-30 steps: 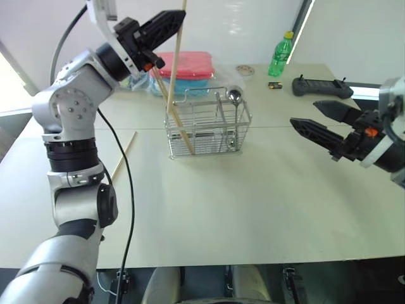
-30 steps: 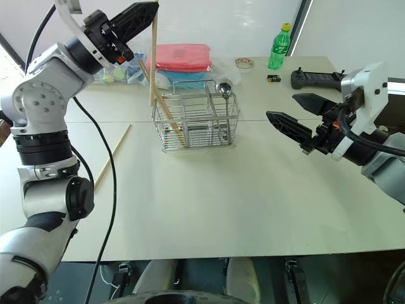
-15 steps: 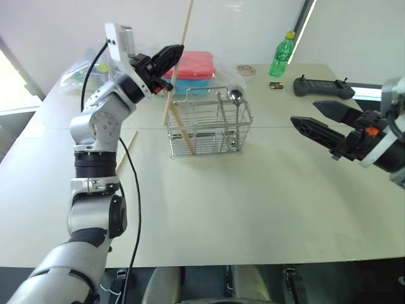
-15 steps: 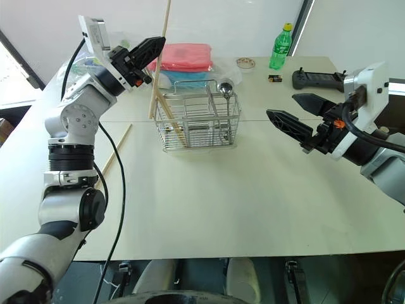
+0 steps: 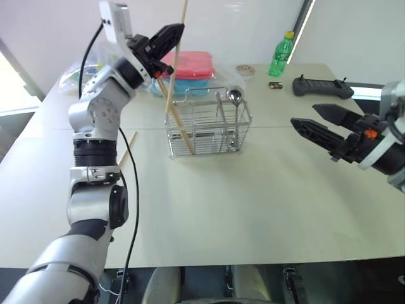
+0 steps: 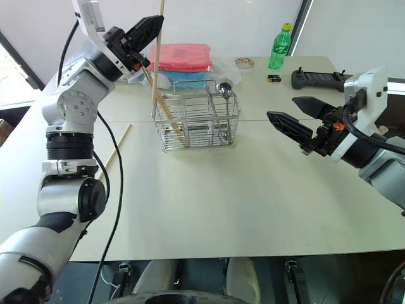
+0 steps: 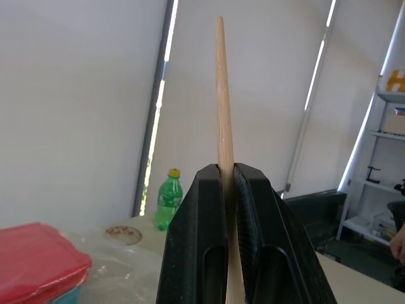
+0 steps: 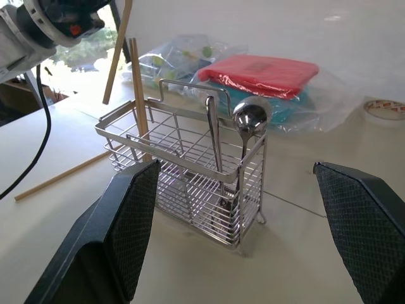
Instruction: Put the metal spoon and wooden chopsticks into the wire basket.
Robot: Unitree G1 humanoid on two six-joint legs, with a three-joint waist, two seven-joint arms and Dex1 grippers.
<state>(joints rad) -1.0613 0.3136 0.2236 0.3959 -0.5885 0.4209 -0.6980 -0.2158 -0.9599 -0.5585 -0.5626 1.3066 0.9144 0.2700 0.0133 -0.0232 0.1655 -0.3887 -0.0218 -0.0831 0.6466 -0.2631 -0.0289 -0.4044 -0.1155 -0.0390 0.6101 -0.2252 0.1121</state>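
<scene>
I've got my left gripper [image 5: 169,37] clamped on a long pale wooden chopstick [image 5: 177,63] at upper left of the frame, its lower end at the silver wire-grid basket [image 5: 209,123]. Risk: the tip may snag a divider or miss the rim and drop onto the wide pale table [image 5: 253,190]. The shiny metal spoon [image 5: 235,96] already stands inside; another chopstick [image 5: 126,149] lies left of it. My right gripper [image 5: 326,126] hangs open, empty, at right.

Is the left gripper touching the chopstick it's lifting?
Touching. The left wrist view shows the left gripper shut on the chopstick, both fingers pressed against it.
</scene>
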